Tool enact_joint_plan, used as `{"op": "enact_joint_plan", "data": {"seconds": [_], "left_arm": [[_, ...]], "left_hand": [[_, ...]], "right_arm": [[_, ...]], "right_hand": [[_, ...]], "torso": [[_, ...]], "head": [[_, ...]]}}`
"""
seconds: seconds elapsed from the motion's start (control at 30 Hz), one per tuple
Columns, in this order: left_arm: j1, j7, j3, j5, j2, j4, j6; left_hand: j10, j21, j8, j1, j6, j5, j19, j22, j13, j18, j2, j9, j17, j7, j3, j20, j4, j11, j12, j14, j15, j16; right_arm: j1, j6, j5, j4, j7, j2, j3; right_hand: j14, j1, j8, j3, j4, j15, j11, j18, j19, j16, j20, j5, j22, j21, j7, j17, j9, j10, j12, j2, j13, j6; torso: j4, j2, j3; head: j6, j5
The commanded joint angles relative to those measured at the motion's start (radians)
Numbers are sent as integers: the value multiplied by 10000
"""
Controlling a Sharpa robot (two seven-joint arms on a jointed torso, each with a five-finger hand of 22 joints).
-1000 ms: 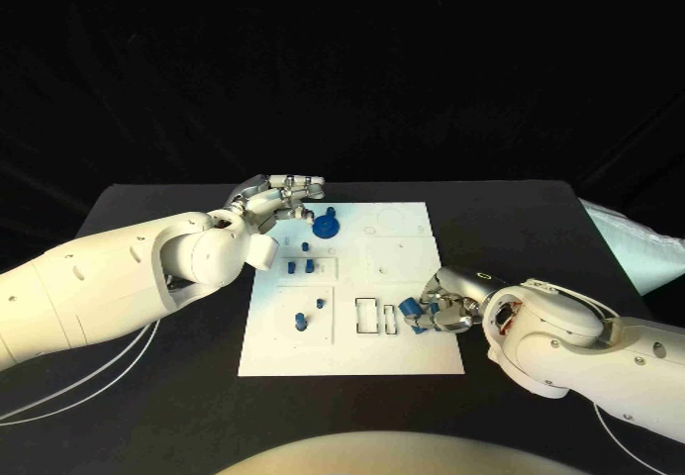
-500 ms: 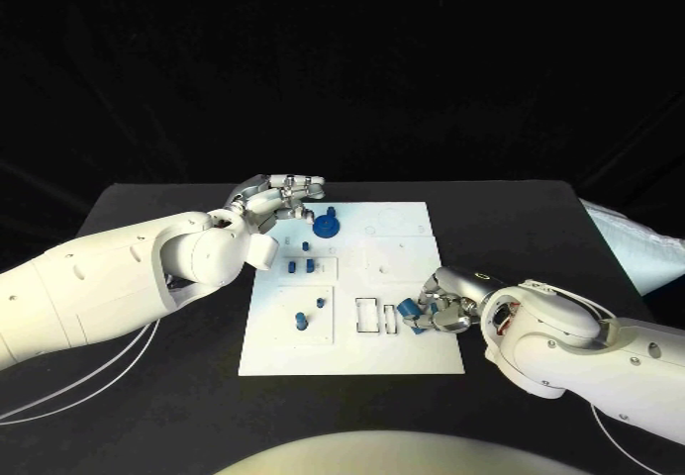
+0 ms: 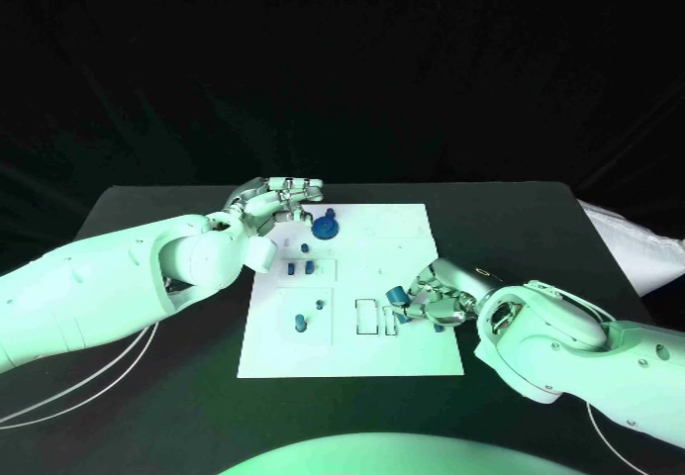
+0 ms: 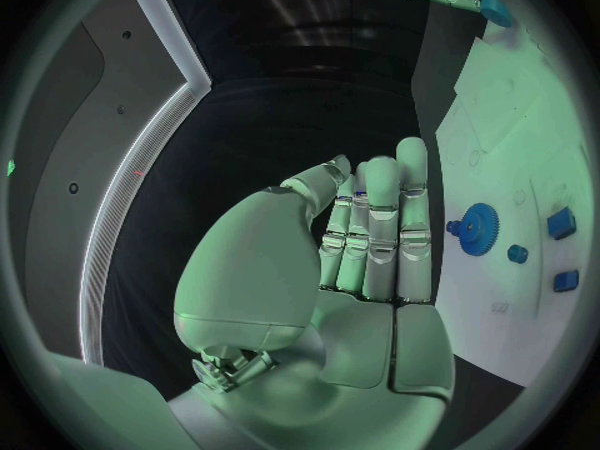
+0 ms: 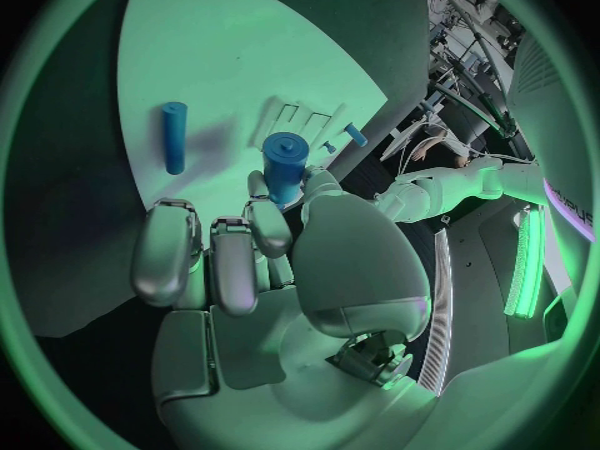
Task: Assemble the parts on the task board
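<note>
The white task board [image 3: 414, 346] lies mid-table. My right hand [image 3: 436, 305] hovers over the board's right-middle and grips a short blue cylinder [image 3: 396, 295] [image 5: 285, 166] at its fingertips, just above the rectangular slots [image 3: 374, 317]. My left hand [image 3: 278, 198] [image 4: 363, 240] hovers over the board's far left corner with fingers straight and nothing in it. Beside that hand a blue gear [image 3: 327, 229] [image 4: 478, 229] stands on the board. Small blue blocks [image 3: 299, 265] [image 4: 560, 222] sit in the left column, and a blue peg [image 3: 300, 322] [image 5: 173, 136] lies nearer the front.
A white bag [image 3: 636, 242] lies at the table's right edge. White cables [image 3: 86, 381] run along the front left of the black table [image 3: 157, 213].
My right hand has carried the blue cylinder a little left and away from me, over the slots. The left hand has not moved.
</note>
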Motion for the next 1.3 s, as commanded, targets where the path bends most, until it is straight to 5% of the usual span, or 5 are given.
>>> {"op": "enact_joint_plan", "data": {"seconds": [0.03,0.3,0.63,1.03,1.3], "left_arm": [[-11,54,6,-35,17,15,158],[-30,52,6,-35,45,1,187],[-36,39,6,-35,58,-8,209],[-37,24,6,-35,59,-13,222],[-37,12,6,-35,53,-10,226]], "left_hand": [[-67,-44,58,-10,-73,17,7,-12,11,119,101,-5,-11,-3,-57,43,9,-29,41,-60,-21,-36],[-67,-44,58,-10,-73,17,7,-12,11,119,101,-5,-11,-3,-57,43,9,-29,41,-60,-21,-36],[-91,-63,76,-23,-84,19,14,-26,15,119,116,-4,-33,-3,-69,45,13,-28,72,-68,-19,-40],[-91,-63,76,-23,-84,19,14,-26,15,119,116,-4,-33,-3,-69,45,13,-28,72,-68,-19,-40],[-91,-63,76,-23,-84,19,14,-26,15,119,116,-4,-33,-3,-69,45,13,-28,72,-68,-19,-40]], "right_arm": [[8,56,445,-26,183,164,6],[-23,954,613,-335,43,774,9],[-44,1323,534,-663,-137,1212,8],[-44,1113,99,-743,-309,1371,7],[-44,1032,-201,-715,-249,1355,7]], "right_hand": [[596,13,303,-88,11,-96,-21,-139,-6,56,-72,52,20,19,-150,9,467,112,47,167,53,219],[592,-265,388,-260,10,-127,-57,-140,1,55,-98,-111,22,17,-195,3,626,216,136,366,210,253],[584,-358,419,-339,10,-134,-67,-146,8,39,-103,-197,45,26,-208,-22,691,234,137,425,241,255],[529,-1838,518,-1824,22,-114,-43,-135,-36,-135,-92,-3631,-29,-50,-188,-271,1124,107,-265,253,121,59],[494,-1874,521,-2049,-105,-91,-16,-120,-83,-266,-67,-3462,-107,-111,-161,-447,1265,-19,-560,367,-46,-51]], "torso": [[-6,4,0],[6,1,2],[3,2,-4],[6,2,-1],[-17,2,8]], "head": [[-6,22],[-6,32],[24,49],[23,63],[24,81]]}}
